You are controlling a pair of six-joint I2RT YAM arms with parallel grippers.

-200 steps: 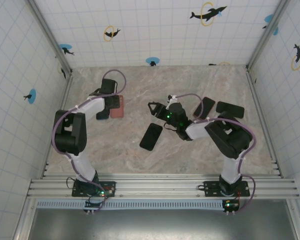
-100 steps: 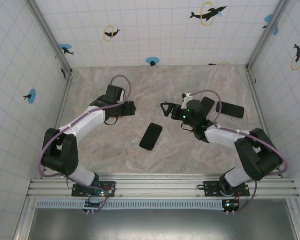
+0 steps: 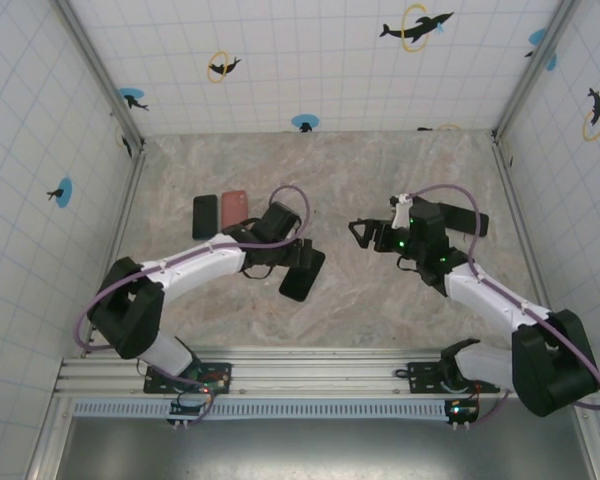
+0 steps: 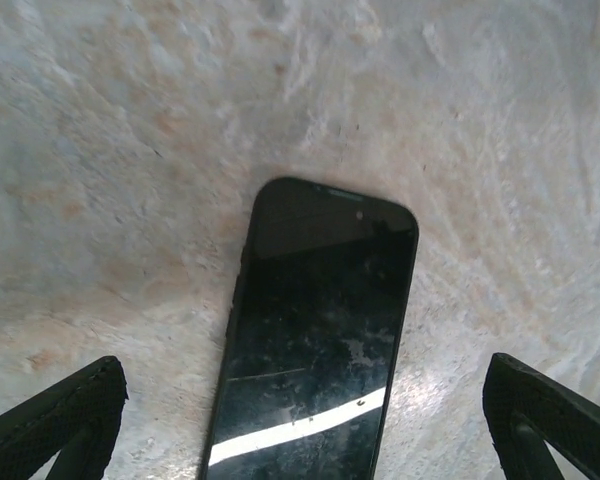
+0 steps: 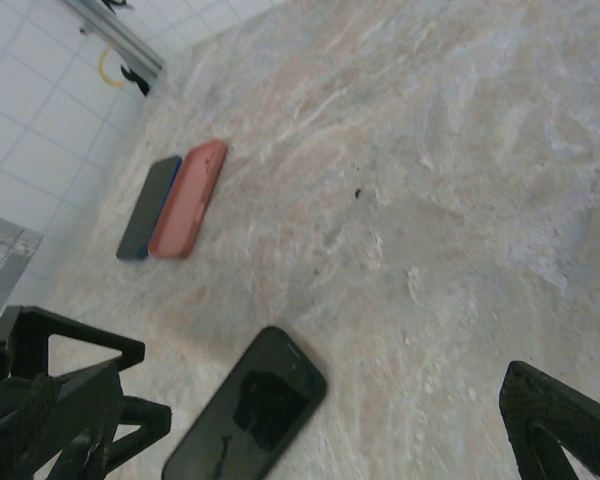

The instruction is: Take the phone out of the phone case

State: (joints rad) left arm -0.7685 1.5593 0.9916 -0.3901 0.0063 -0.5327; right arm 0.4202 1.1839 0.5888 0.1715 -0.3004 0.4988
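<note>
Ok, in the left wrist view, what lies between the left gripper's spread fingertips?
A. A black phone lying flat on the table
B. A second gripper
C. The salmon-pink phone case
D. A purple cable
A: the left wrist view shows the black phone flat on the marbled table, with the left gripper open and one fingertip on each side of it, neither touching it.

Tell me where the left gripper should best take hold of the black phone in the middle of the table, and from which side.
Probably across its two long edges, near mid-length, coming straight down from above. The black phone lies flat, screen up, so only its thin sides can be pinched. The left gripper hangs open over it, one finger on each side.
</note>
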